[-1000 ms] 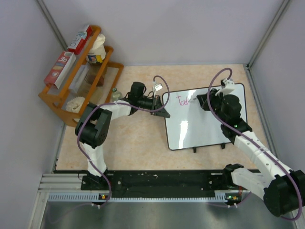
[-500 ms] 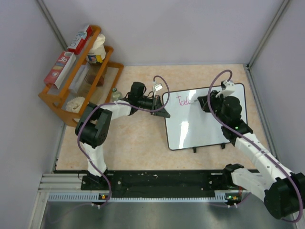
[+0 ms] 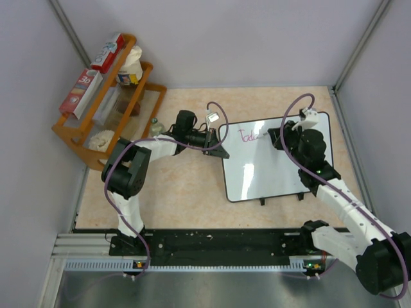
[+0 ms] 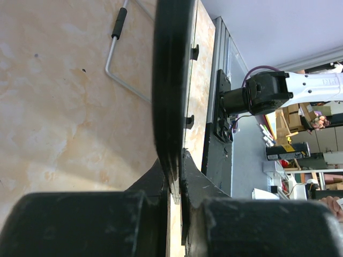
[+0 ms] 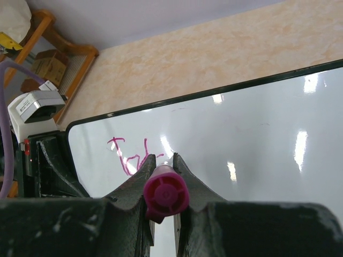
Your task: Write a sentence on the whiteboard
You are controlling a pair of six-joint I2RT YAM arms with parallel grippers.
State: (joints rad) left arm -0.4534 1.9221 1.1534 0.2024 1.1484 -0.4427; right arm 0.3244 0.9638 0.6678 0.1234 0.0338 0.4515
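The whiteboard [image 3: 270, 173] stands propped at a slant on the table right of centre, glossy white with a thin black frame. The sentence [image 3: 247, 135] is a few pink-magenta letters reading "Toda" near the board's top left corner, also visible in the right wrist view [image 5: 126, 155]. My left gripper [image 3: 223, 153] is shut on the board's left edge [image 4: 171, 80], its jaws pinching the frame [image 4: 176, 171]. My right gripper [image 3: 268, 136] is shut on a magenta marker [image 5: 166, 194], whose hidden tip points at the board [image 5: 257, 134] just right of the letters.
A wooden rack [image 3: 106, 96] with boxes and jars stands at the far left. A small bottle [image 3: 154, 125] sits beside it. Grey walls close in the table on three sides. The board's wire stand [image 4: 115, 53] rests on the tabletop behind it.
My right gripper has crept slightly to the right along the board with the marker, and the pink line has grown a little. The left arm has not moved.
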